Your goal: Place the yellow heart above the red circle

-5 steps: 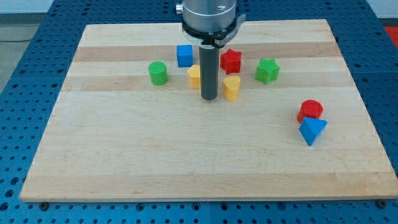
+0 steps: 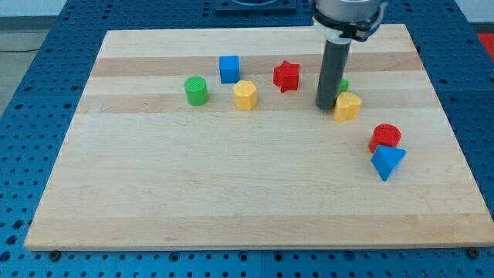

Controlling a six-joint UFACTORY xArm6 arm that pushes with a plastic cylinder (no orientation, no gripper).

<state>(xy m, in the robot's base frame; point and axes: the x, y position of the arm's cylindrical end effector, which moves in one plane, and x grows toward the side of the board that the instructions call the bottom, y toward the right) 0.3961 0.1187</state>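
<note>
The yellow heart lies right of the board's middle, up and to the left of the red circle. My tip stands right against the heart's left side. The rod hides most of a green star just above the heart. A blue triangle touches the red circle from below.
A red star, a yellow hexagon, a blue cube and a green cylinder sit in a loose row across the upper middle of the wooden board.
My tip has moved to the view's right, and the yellow heart has slid right with it, from beside the yellow hexagon to near the red circle.
</note>
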